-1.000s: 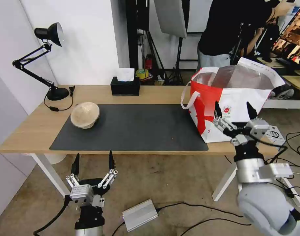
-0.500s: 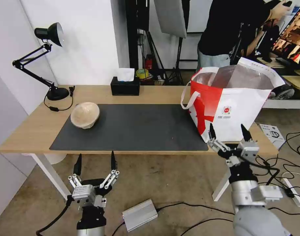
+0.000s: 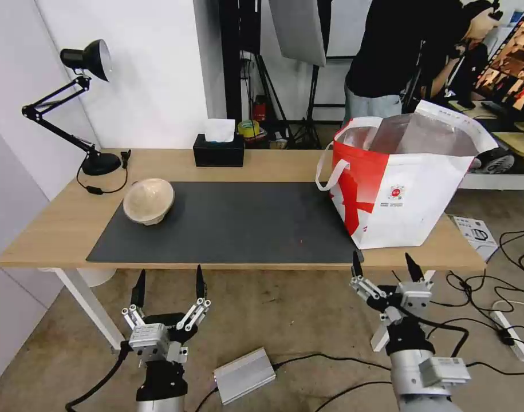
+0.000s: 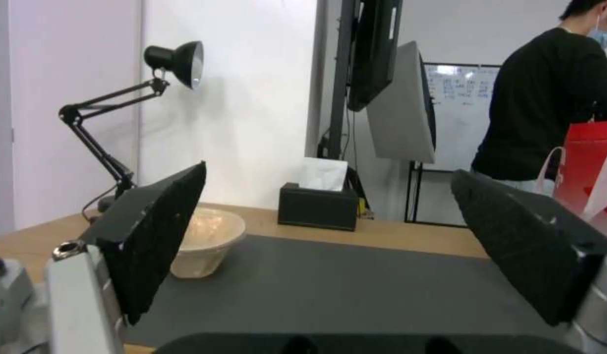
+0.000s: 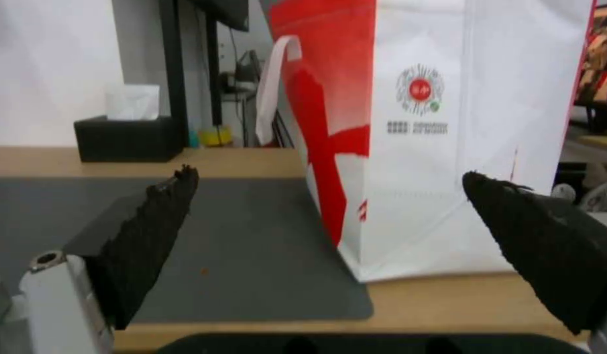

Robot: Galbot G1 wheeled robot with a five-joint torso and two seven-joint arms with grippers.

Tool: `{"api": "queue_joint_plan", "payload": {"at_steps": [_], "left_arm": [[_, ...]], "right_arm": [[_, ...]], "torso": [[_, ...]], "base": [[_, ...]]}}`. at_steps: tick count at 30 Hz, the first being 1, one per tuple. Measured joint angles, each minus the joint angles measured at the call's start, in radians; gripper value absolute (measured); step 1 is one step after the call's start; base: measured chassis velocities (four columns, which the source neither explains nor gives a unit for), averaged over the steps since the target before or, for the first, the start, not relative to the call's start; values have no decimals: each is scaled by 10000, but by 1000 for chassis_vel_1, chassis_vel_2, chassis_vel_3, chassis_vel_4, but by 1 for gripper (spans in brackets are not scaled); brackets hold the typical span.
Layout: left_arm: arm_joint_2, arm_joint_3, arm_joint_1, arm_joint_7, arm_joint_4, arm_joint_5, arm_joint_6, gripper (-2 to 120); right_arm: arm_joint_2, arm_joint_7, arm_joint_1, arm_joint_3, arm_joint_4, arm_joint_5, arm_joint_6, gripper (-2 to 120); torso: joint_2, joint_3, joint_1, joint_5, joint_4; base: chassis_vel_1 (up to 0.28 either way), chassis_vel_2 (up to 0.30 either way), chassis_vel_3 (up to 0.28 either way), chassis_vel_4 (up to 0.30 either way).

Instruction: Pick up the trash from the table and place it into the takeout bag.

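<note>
Head view, table (image 3: 262,163): a long light-wood top on white legs, with a dark grey mat (image 3: 233,220) over its middle.

Trash: one tan domed paper bowl (image 3: 149,200) rests on the mat's 10 o'clock corner. In the left wrist view the same bowl (image 4: 208,241) sits on the mat just past the near finger.

Bag (image 3: 402,180): stands upright at the table's 3 o'clock end, its base partly on the mat's right edge and partly on bare wood. Red panel faces the mat; white face with a small round logo faces the robot. The mouth is open and shows silver lining. A white loop handle hangs at the red side. In the right wrist view the bag (image 5: 441,123) stands straight ahead, beyond the fingers and clear of them.

Left gripper (image 3: 169,281): below the table's front edge, at 7 o'clock from the mat centre, fingers pointing up. Jaws are apart with nothing between them. It touches neither table nor bowl.

Right gripper (image 3: 383,265): below the front edge, at 6 o'clock from the bag, fingers pointing up. Jaws are apart and empty. It is clear of the bag and the table.

Other items: a black tissue box (image 3: 219,150) at the rear edge, 12 o'clock from the mat; a black desk lamp (image 3: 81,103) at the rear left corner.
</note>
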Motion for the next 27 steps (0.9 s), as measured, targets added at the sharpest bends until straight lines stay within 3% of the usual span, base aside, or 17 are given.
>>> {"api": "queue_joint_plan", "payload": {"at_steps": [27], "left_arm": [[2,-97,-76,7,53,-92,1,100]], "right_arm": [[89,-112,127,-482,-263,-260,-133,100]], "torso": [[0,0,0,0,0]], "base": [[0,0,0,0]]}}
